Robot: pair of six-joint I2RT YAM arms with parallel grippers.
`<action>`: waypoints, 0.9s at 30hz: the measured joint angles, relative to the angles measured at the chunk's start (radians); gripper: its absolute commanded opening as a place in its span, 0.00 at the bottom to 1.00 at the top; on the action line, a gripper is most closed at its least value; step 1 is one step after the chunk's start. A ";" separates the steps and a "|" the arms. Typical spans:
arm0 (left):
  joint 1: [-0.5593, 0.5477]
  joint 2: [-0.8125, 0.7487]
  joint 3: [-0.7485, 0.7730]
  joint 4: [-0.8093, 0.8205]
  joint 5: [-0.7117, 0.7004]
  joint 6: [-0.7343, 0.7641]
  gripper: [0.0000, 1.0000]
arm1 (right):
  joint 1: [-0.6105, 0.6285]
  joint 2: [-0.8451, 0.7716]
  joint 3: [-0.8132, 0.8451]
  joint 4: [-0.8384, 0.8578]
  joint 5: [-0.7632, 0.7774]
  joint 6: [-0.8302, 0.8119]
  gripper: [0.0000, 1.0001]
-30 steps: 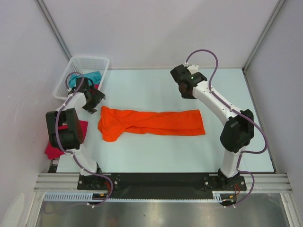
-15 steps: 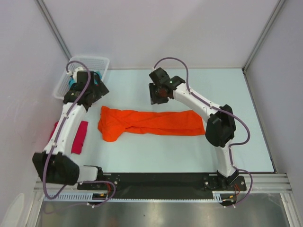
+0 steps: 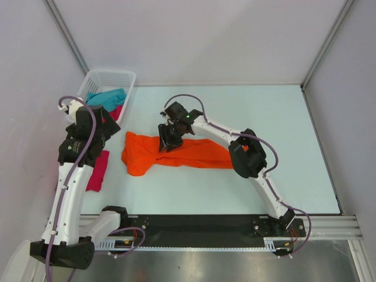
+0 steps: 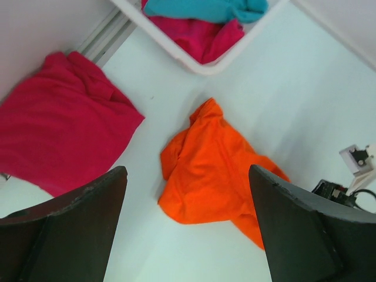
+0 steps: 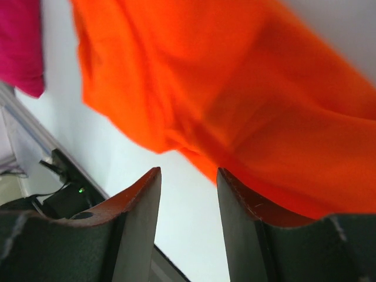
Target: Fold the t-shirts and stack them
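Observation:
The orange t-shirt (image 3: pixel 194 154) lies stretched sideways across the middle of the table, bunched at its left end. My right gripper (image 3: pixel 165 141) hovers over its left part, jaws open with nothing between them; in the right wrist view the gripper (image 5: pixel 188 179) sits at the cloth's (image 5: pixel 252 88) edge. My left gripper (image 3: pixel 106 126) is open and empty above the table, left of the shirt; it (image 4: pixel 187 194) looks down on the orange shirt (image 4: pixel 211 167). A folded pink t-shirt (image 3: pixel 97 170) lies at the left edge. A teal t-shirt (image 3: pixel 108 97) and another pink one (image 3: pixel 118 111) sit in the basket.
The white lattice basket (image 3: pixel 97 78) stands at the back left corner, its rim (image 4: pixel 202 66) just beyond the orange shirt's end. The folded pink shirt (image 4: pixel 59 141) lies by the left wall. Enclosure walls bound the table on three sides.
My right arm swung left from the back of the table down onto the orange shirt's left part. My left gripper rose higher above the table and shifted slightly left.

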 measured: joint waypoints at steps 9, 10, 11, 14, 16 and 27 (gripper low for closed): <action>0.000 -0.022 -0.080 -0.048 0.000 0.005 0.90 | 0.077 0.109 0.250 -0.057 -0.062 -0.032 0.52; 0.000 -0.024 -0.079 -0.050 0.000 0.009 0.91 | 0.071 0.127 0.259 -0.057 -0.067 -0.032 0.52; 0.000 -0.025 -0.076 -0.052 0.001 0.011 0.90 | 0.064 0.146 0.261 -0.057 -0.070 -0.031 0.52; 0.000 -0.025 -0.055 -0.057 0.008 0.019 0.91 | 0.023 0.237 0.265 -0.060 -0.074 -0.023 0.52; 0.000 -0.032 -0.042 -0.056 0.013 0.022 0.90 | -0.016 0.271 0.293 -0.060 -0.142 0.016 0.52; 0.000 -0.068 -0.050 -0.058 0.035 0.047 0.94 | -0.106 0.323 0.415 -0.128 -0.054 0.083 0.52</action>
